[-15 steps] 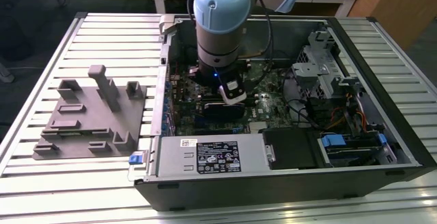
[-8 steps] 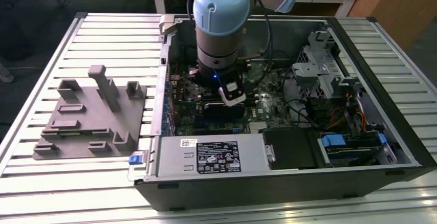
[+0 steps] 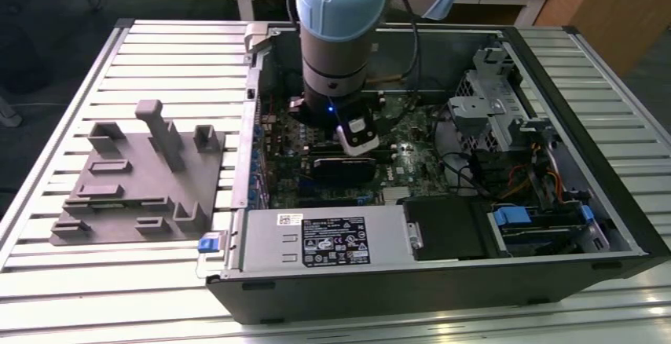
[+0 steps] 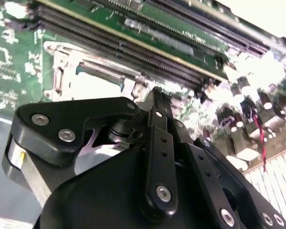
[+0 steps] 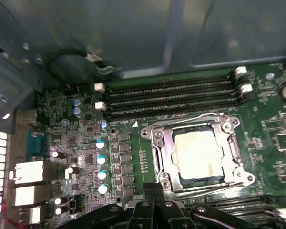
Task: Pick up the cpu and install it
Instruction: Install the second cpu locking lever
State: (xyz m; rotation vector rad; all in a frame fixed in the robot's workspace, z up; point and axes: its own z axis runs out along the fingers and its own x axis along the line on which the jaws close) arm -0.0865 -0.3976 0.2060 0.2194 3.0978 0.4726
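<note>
End effector hangs inside the open computer case, over the motherboard, w/ the arm coming straight down from 12 o'clock in the exterior view. In both wrist views its black fingers look pressed together w/ nothing between them. Cpu sits flat in its socket on the board, silvery top up, metal frame round it, memory slots just beside. Fingers are near the socket edge, not touching the chip as far as shows. Gray plastic fixture lies on the slatted surface at 9 o'clock from the case, well apart. Power supply box w/ white label sits at 6 o'clock from the end effector.
</note>
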